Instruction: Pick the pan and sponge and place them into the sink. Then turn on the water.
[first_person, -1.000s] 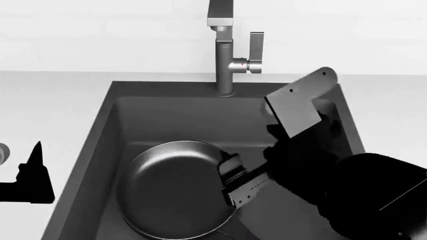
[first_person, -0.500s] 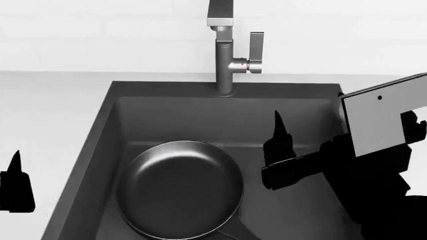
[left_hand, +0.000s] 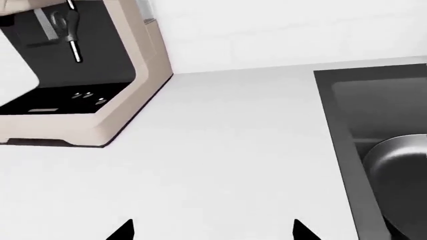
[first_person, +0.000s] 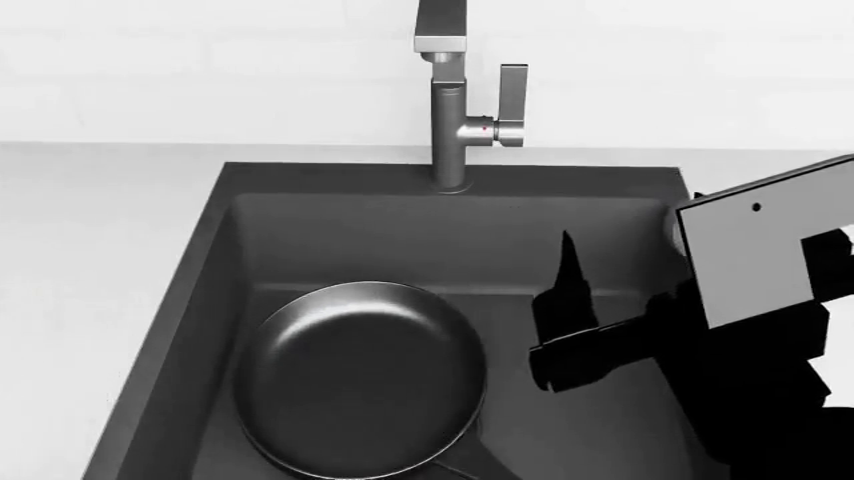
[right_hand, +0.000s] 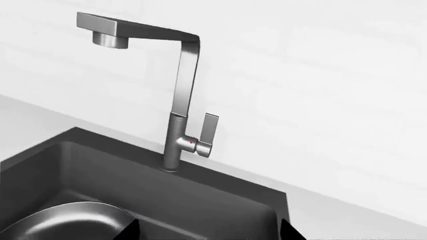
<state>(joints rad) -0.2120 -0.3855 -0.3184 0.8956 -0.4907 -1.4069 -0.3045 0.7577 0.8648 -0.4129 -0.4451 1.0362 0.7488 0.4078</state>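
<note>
Pan (first_person: 360, 375): lies flat in sink (first_person: 227, 250), delivered.
My right gripper (first_person: 567, 315): released, empty, at pan's 3 o'clock.
My left gripper (left_hand: 210, 231): spread, empty, over counter (left_hand: 220, 150) for the sponge, unseen.

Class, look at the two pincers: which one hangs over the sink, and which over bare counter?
The right pincer hangs over the sink, beside the pan. The left pincer is over white counter.

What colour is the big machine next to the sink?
The coffee machine is beige with a black inside. It shows only in the left wrist view.
</note>
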